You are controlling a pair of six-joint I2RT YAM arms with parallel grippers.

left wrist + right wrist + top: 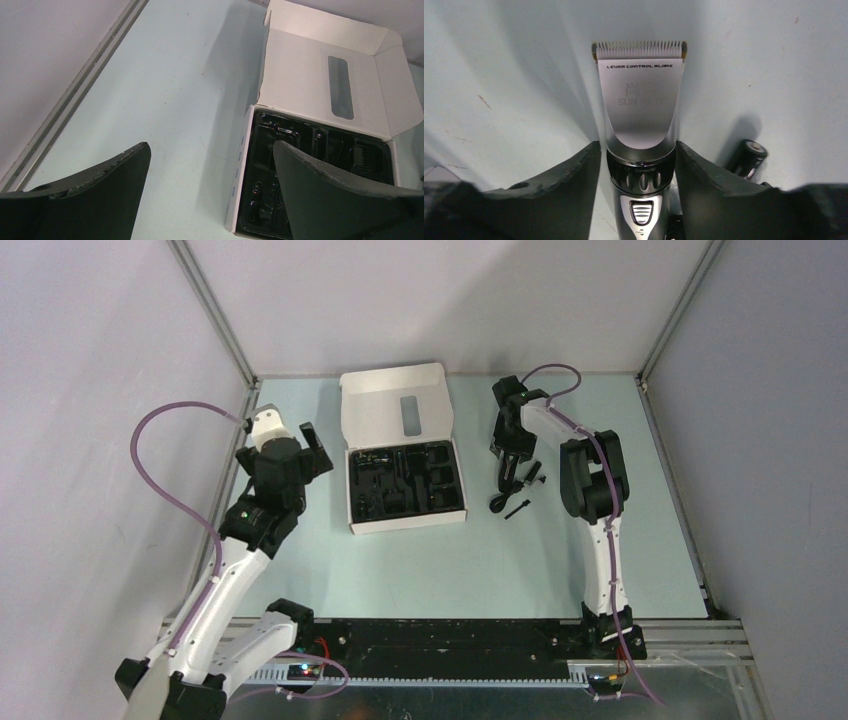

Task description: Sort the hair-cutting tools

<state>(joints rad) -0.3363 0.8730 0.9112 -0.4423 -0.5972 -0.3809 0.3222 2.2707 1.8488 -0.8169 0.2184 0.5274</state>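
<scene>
Item: clipper [640,115], right fingers [569,195] closing on its collar. I'd lift level, carry toward box [380,410] at 9 o'clock. Spare: left fingers [100,185] wide, empty.

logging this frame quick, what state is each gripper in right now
Left gripper: open, holding nothing.
Right gripper: closing on the clipper, one finger on each side of its body.

light: bright, even | shadows: soft, flanking clipper [640,115] | foreground: blurred
</scene>
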